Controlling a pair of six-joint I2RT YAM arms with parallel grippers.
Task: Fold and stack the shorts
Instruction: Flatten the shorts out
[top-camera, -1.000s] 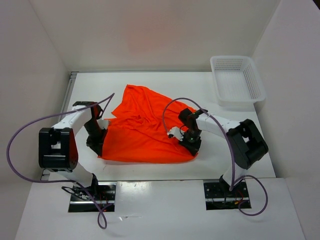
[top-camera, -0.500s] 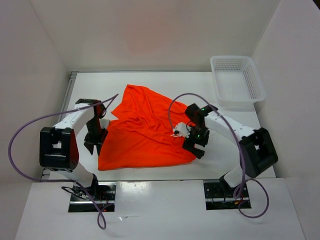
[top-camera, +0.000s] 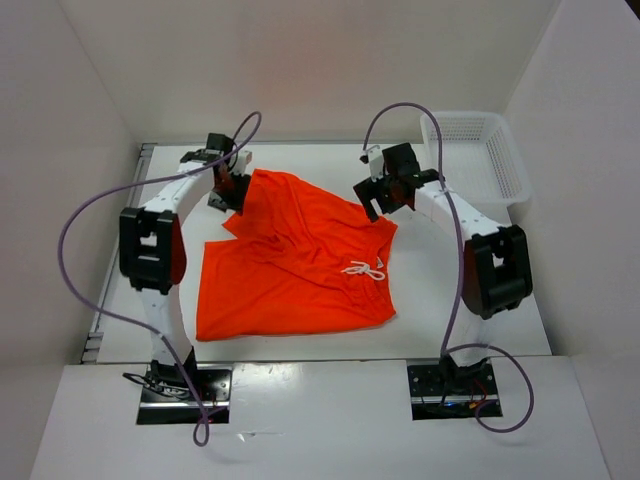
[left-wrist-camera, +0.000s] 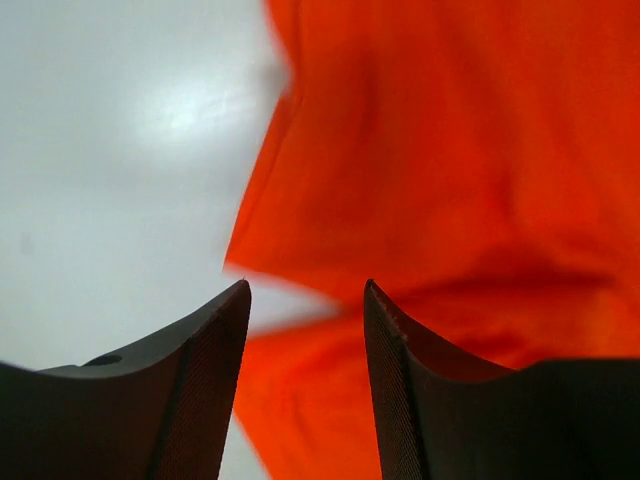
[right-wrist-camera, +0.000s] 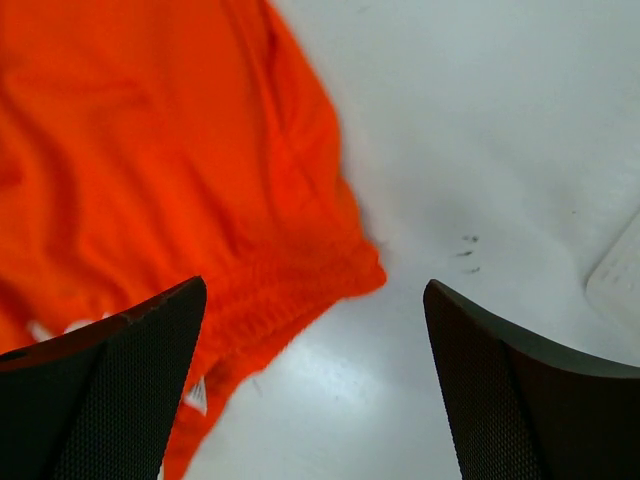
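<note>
The bright orange shorts (top-camera: 290, 265) lie spread on the white table, with the white drawstring (top-camera: 365, 270) showing on top toward the right. My left gripper (top-camera: 234, 190) hovers at the shorts' far left corner. In its wrist view it (left-wrist-camera: 307, 290) is open over the fabric edge (left-wrist-camera: 430, 180), with nothing between the fingers. My right gripper (top-camera: 377, 200) is at the far right corner. It (right-wrist-camera: 315, 290) stands wide open over the waistband corner (right-wrist-camera: 300, 270), gripping nothing.
A white plastic basket (top-camera: 500, 190) stands at the far right of the table, close behind the right arm. White walls enclose the table on three sides. A metal rail (top-camera: 140, 165) runs along the left edge.
Both grippers have opened and let go of the fabric near the shorts' front edge. Both arms have swung to the far corners. The shorts now lie flatter, with the drawstring uncovered.
</note>
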